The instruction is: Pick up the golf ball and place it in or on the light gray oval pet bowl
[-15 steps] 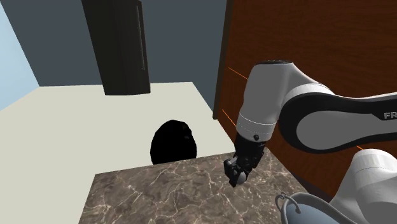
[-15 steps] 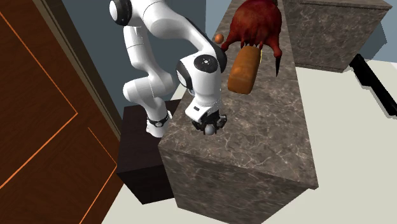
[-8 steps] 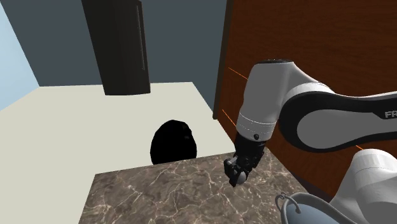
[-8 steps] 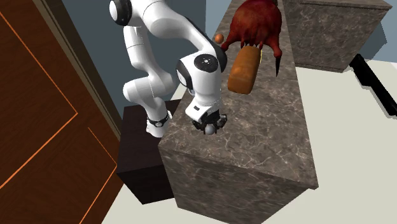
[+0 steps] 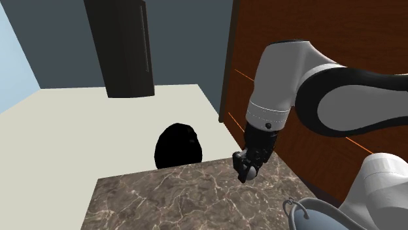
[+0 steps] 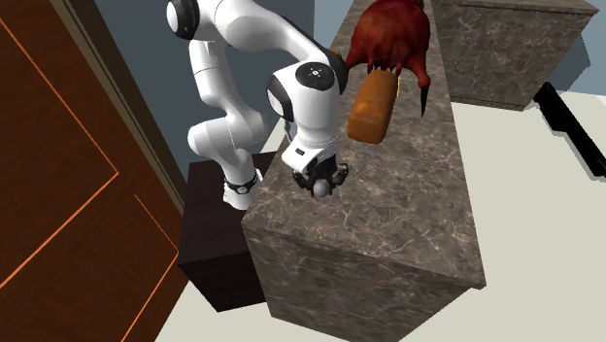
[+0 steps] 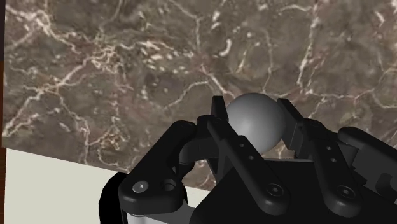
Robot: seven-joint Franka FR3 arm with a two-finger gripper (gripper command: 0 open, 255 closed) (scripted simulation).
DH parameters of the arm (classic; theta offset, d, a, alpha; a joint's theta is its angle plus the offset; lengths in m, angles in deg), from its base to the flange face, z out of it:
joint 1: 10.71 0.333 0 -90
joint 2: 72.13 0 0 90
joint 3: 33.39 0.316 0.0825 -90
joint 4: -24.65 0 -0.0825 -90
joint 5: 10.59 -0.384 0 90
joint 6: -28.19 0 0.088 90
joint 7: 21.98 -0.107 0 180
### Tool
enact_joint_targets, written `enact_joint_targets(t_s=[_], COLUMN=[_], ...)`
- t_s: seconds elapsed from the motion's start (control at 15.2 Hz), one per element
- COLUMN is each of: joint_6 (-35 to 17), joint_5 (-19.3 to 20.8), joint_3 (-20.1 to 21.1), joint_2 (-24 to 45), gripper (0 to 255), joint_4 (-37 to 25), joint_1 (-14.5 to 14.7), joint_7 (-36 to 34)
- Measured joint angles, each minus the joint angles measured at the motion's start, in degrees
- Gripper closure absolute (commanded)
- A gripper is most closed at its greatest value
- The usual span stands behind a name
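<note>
Golf ball (image 7: 256,121), clamped between the jaws over the table (image 7: 95,63), is round and could slip free while swinging toward the bowl (image 5: 307,205) at the shoulder view's lower right.

no words, numbers or signs to read anywhere, none on the visible part of the white arm (image 5: 288,72), the counter (image 5: 170,196), the brown door (image 5: 243,39)

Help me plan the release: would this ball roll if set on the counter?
Probably: the ball looks a smooth grey sphere, the marble counter flat. Clasped by the gripper at two spots only, it may slip.
</note>
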Motion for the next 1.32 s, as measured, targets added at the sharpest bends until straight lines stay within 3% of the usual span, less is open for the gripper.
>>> enact_joint_targets(t_s=[1.32], joint_6=[14.9], joint_5=[3.0], joint_3=[-3.1], joint_2=[0.4], gripper=[255], joint_4=[-15.3], joint_1=[-1.1], joint_7=[-2.0])
